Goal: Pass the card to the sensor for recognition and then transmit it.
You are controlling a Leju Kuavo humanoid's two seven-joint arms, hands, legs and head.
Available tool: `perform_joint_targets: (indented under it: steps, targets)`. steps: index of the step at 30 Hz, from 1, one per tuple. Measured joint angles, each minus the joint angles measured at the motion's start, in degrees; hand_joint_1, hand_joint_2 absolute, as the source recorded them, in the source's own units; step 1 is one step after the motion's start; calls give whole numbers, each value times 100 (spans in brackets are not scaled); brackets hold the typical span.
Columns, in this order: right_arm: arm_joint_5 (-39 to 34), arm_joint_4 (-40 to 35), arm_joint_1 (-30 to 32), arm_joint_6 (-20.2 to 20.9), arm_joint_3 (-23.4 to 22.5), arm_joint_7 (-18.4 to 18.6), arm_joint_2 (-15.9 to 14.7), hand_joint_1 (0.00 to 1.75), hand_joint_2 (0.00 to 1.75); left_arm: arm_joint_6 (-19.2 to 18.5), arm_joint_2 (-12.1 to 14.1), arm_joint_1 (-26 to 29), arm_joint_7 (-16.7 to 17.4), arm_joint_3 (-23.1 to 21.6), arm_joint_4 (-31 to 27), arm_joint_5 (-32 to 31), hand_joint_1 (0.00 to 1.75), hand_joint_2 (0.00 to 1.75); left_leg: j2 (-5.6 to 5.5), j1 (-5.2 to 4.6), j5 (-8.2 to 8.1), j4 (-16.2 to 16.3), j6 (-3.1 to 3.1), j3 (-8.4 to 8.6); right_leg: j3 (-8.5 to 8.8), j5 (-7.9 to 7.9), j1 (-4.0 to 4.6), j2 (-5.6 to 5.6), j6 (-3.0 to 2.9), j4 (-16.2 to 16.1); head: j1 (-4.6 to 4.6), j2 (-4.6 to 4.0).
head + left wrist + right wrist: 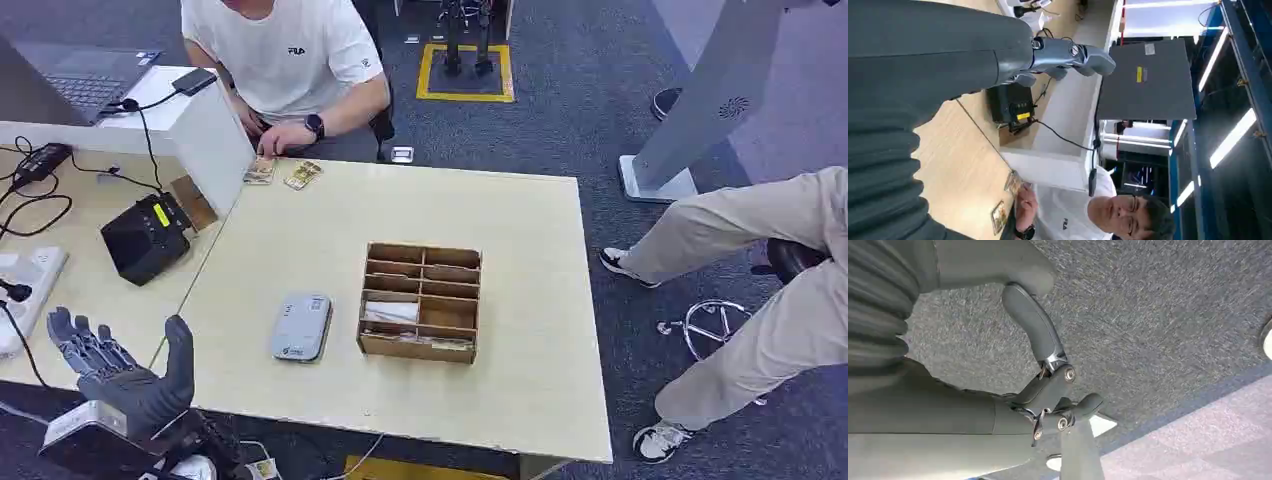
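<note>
While the left hand hovers open and empty in the head view, the cards lie far ahead of it by a person's hand, so reach past the sensor. Left wrist view: fingers spread, nothing held. Right wrist view: right hand loosely curled, empty, above carpet.

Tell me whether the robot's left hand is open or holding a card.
Open. In the head view the left hand is raised at the table's near edge, fingers spread apart, with no card in it.

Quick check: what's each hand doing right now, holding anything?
Left hand: open, fingers spread, holding nothing.
Right hand: fingers curled in, holding nothing, above the carpet.
</note>
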Motion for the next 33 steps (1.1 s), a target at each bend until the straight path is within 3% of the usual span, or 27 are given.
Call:
perform_joint_targets:
  steps: [3, 6, 7, 9, 15, 16, 28, 33]
  targets:
    - [35, 9, -2, 0, 0, -6, 0, 0, 175, 9, -2, 0, 0, 2, 0, -351, 0, 175, 0, 0, 0, 0, 0, -1, 0, 0, 0, 0, 0, 0, 0, 0]
    - [140, 31, -7, 0, 0, -13, 0, 0, 175, 22, -18, 15, -7, 92, -35, -1751, 0, 175, -1, 1, 0, -1, 0, -2, 2, 0, 0, 0, 0, 1, 0, 0]
    - [211, 44, -10, 0, 0, -41, 0, 0, 175, 26, -24, 30, -9, 182, -66, -2196, 0, 0, 0, 0, 0, -1, 0, 1, 2, 0, 0, 2, 0, 1, -2, 0]
    - [367, 57, -14, 0, 0, -125, 0, 0, 175, 33, -48, 61, -7, 368, -96, -2617, 0, 0, 1, 0, 0, -1, 0, 3, 1, 0, 0, 2, 0, 1, 0, 0]
    - [533, 63, -27, 0, 2, -223, 0, 0, 175, 39, -70, 81, -7, 529, -83, -2832, 0, 0, 0, 1, 0, -1, 0, 3, 2, 0, 0, 1, 0, 1, 0, 0]
    - [551, 66, -29, 0, 4, -234, 0, 0, 175, 39, -72, 82, -7, 551, -70, -2921, 0, 175, 0, 1, 0, -1, 0, 4, 2, 0, 0, 2, 0, 0, -2, 0]
    - [855, 194, -92, 0, 7, -411, 0, 0, 175, 37, -46, -364, 7, 1065, 501, -4802, 0, 175, 1, 1, 3, -1, -4, 8, 3, 0, 0, 2, -1, 1, 0, 0]
    - [973, 273, -122, 0, 7, -533, 0, 0, 175, 39, 6, -809, 247, 1392, 706, -5971, 0, 175, 1, 2, 8, -1, -11, 8, 3, 3, 0, 2, -4, 2, 0, 0]
